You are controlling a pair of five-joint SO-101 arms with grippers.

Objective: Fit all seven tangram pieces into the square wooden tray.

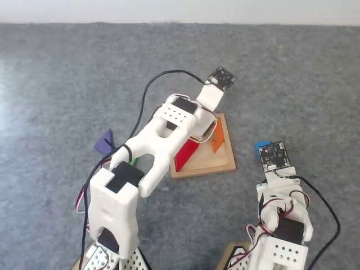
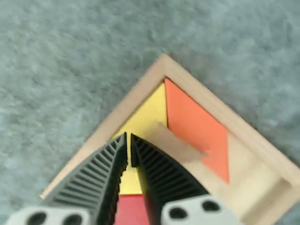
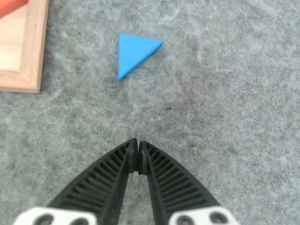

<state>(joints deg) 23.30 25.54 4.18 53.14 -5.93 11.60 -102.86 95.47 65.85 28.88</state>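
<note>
Black ribbed jaws of left gripper [image 2: 128, 138] closest to lens, pressed almost together with a hairline gap, nothing pinched. Poised over one corner of square wooden tray [image 2: 140, 90], tips above yellow piece [image 2: 149, 113].

Tray: pale wood, raised rim, flat floor, sitting on grey felt-like table surface [image 1: 292, 84]. Three pieces inside:
- yellow piece tucked into the corner, directly under left jaws;
- orange piece [image 2: 194, 126] flush against yellow on one side and along the rim, just beside the jaw tips;
- red piece [image 2: 131, 210] behind the tips, touching yellow, partly covered by the fingers.
Bare tray floor showing beyond orange.

Right gripper [image 3: 137, 143] low over the bare felt, jaws pressed together, holding nothing. Blue triangle [image 3: 135, 50] flat on the felt ahead of the tips and apart from them, outside the tray, near its outer edge. Tray corner and a strip of orange at frame edge.

From above: left arm stretched across the tray, right arm drawn back beside it. Purple piece [image 1: 104, 142] on the felt on the far side of the left arm from the tray. Green sliver [image 1: 133, 162] at the left arm's edge, possibly another piece; mostly hidden.
</note>
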